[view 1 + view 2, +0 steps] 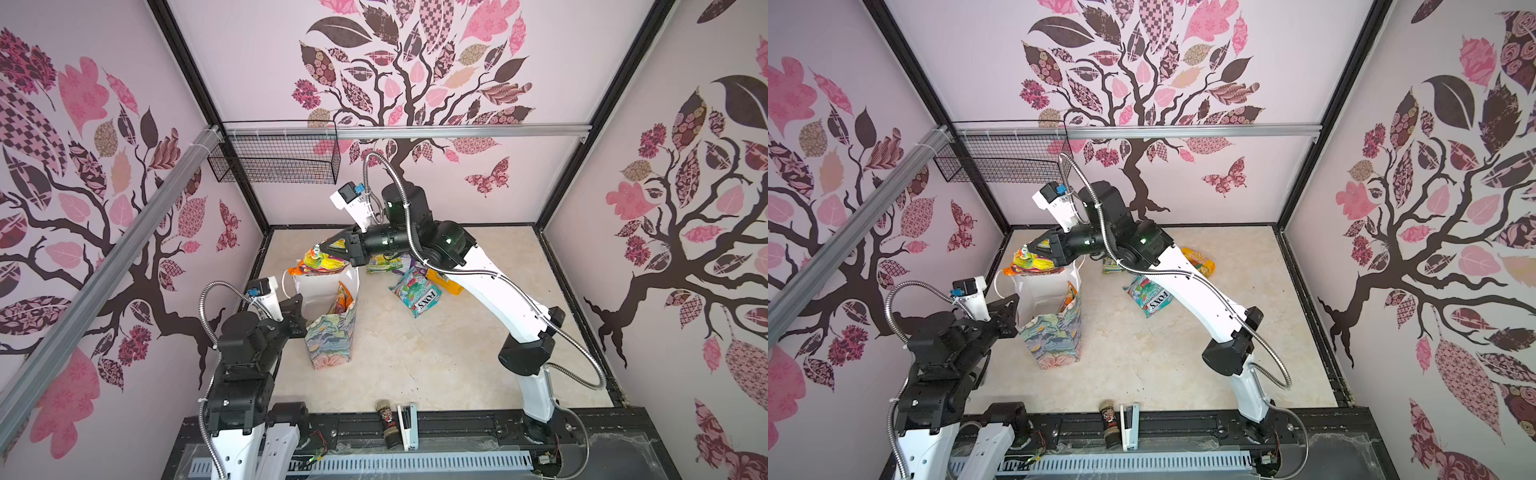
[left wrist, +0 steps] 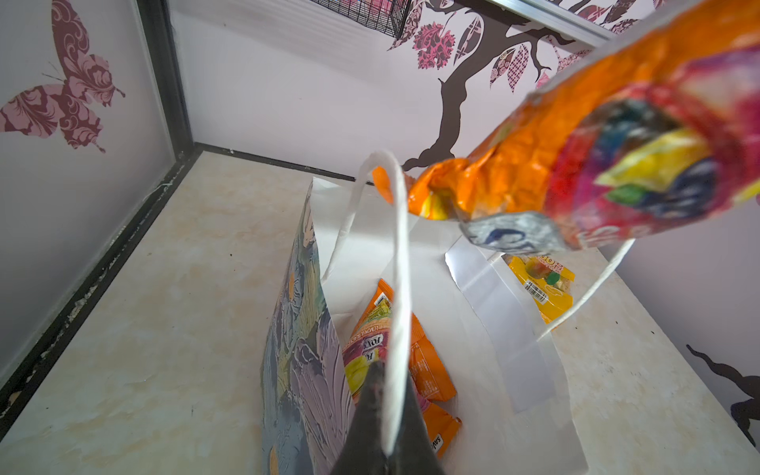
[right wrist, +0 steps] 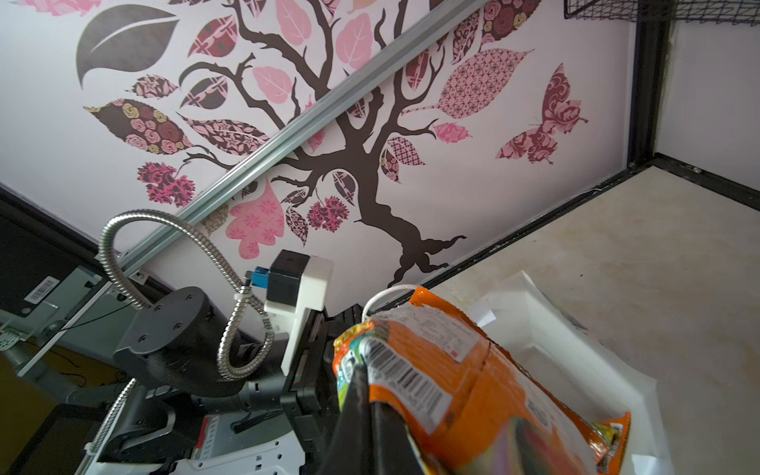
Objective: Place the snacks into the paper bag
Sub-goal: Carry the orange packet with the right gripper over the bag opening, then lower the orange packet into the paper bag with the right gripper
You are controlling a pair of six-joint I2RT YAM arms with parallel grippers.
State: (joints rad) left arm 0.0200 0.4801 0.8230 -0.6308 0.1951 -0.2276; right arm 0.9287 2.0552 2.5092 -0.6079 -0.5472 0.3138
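Observation:
The floral paper bag [image 1: 330, 336] [image 1: 1054, 338] stands open on the table's left side. My left gripper [image 1: 297, 309] [image 2: 390, 380] is shut on its white cord handle [image 2: 401, 267]. Orange packets [image 2: 427, 370] lie inside the bag. My right gripper [image 1: 323, 249] [image 3: 368, 382] is shut on an orange snack packet [image 1: 319, 265] [image 1: 1034, 265] [image 3: 473, 386], which hangs over the far rim of the bag's mouth. More snacks lie to the right of the bag: a teal FOX'S packet [image 1: 415, 294] [image 1: 1148, 297], a green-yellow one [image 1: 382, 264] and a yellow-orange one [image 1: 1200, 259] [image 2: 543, 288].
A dark spice jar [image 1: 385, 419] and a white stapler [image 1: 407, 424] lie at the table's front edge. A black wire basket [image 1: 274, 156] hangs on the back rail at the left. Walls close in the table on three sides.

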